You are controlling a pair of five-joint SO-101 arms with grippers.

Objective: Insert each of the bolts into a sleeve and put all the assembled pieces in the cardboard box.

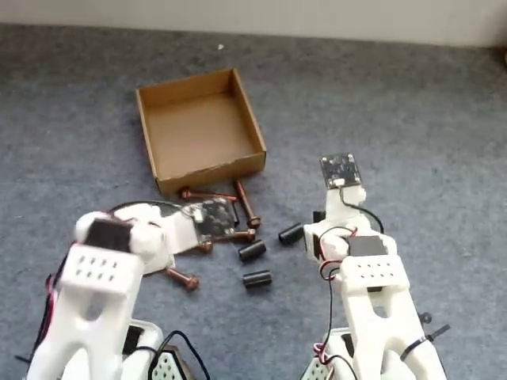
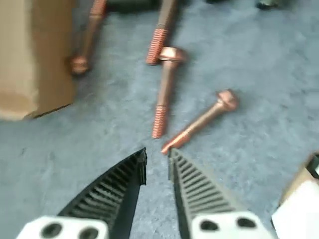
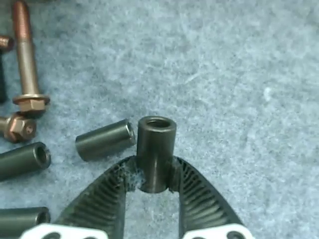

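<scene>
In the right wrist view my right gripper (image 3: 154, 172) is shut on a black sleeve (image 3: 155, 144), held upright with its open end showing. Another sleeve (image 3: 104, 139) lies on the carpet right beside it, and two more (image 3: 22, 160) lie farther off. In the left wrist view my left gripper (image 2: 158, 158) stands open by a narrow gap with nothing in it, just short of the threaded tip of a copper bolt (image 2: 199, 122). A second bolt (image 2: 166, 89) lies beyond it. The cardboard box (image 1: 198, 131) sits behind the bolts, with nothing inside.
Other bolts (image 1: 245, 202) lie in front of the box, and one (image 1: 182, 277) lies nearer the left arm. Loose sleeves (image 1: 252, 251) (image 1: 257, 279) lie between the arms. The box's side wall (image 2: 30, 55) is close to the left gripper. Grey carpet stretches out to the right.
</scene>
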